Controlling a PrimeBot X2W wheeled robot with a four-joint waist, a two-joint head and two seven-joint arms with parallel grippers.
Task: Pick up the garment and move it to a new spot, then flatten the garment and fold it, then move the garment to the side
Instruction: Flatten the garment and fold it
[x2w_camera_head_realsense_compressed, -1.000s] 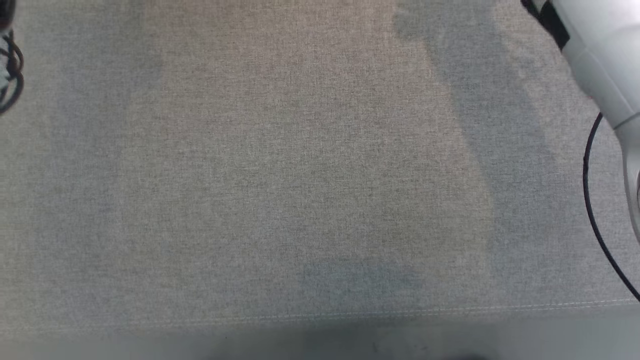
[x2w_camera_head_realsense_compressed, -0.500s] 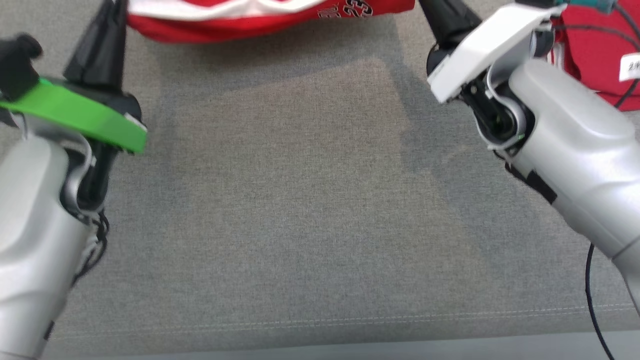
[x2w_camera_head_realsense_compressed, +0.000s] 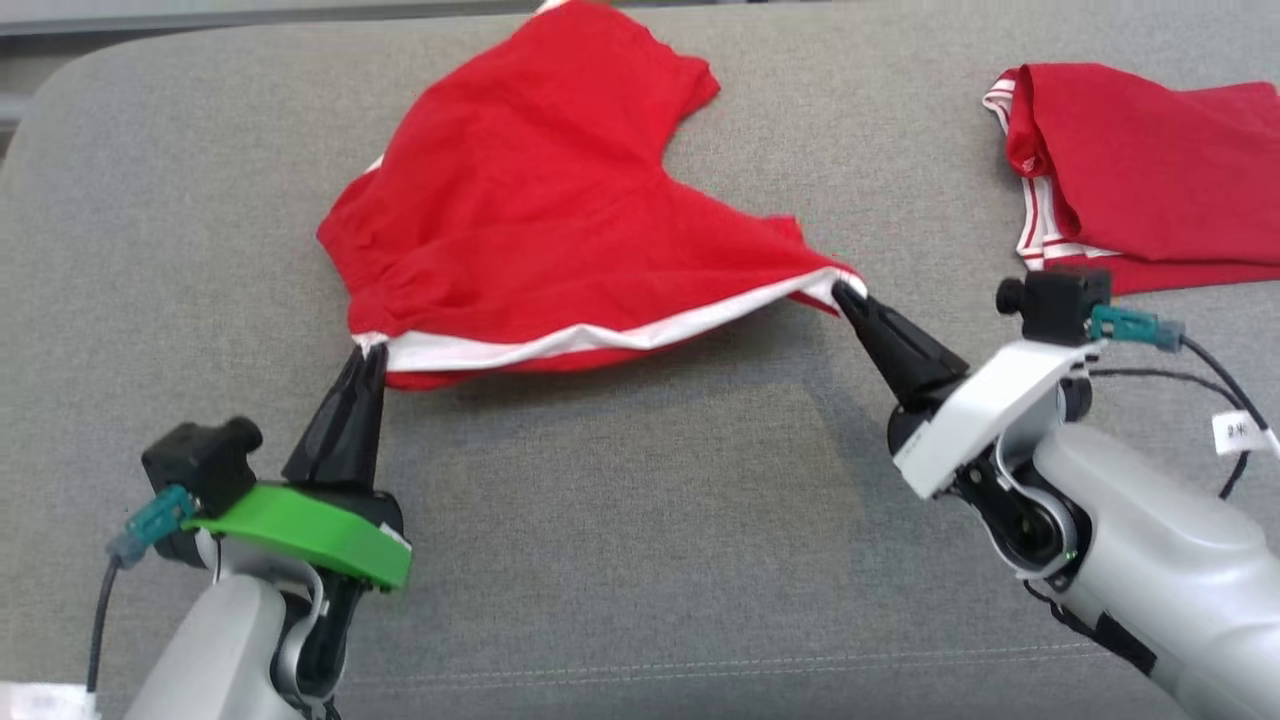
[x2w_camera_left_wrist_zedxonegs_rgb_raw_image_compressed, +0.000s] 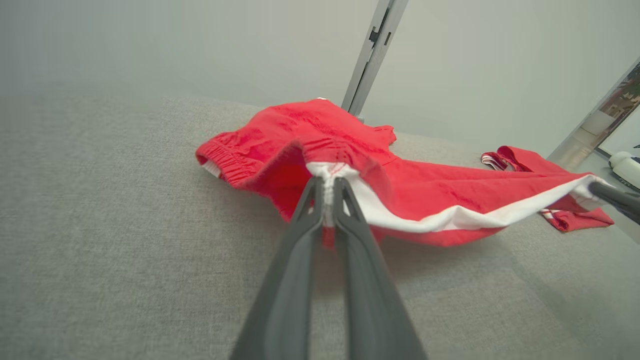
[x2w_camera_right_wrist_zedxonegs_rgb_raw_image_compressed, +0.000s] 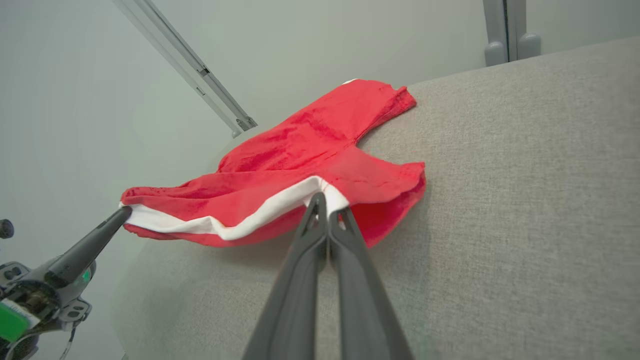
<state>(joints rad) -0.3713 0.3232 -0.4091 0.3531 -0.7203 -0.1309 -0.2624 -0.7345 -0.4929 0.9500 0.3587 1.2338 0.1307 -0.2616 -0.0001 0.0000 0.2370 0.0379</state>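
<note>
The red cotton garment with a white-banded edge (x2w_camera_head_realsense_compressed: 540, 220) lies at the far side of the grey woven cushion (x2w_camera_head_realsense_compressed: 620, 520), that edge stretched between the left gripper (x2w_camera_head_realsense_compressed: 366, 358) and right gripper (x2w_camera_head_realsense_compressed: 843, 293), each pinched shut on a corner. Uneven pulling could slip a thin pinch free, crumpling the cloth

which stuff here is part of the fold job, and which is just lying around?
In the job:
- red shorts, pinched along the white edge
- left gripper, shut on one end
- right gripper, shut on the other

Lying about:
- second red garment, far right
- grey cushion underneath
</note>
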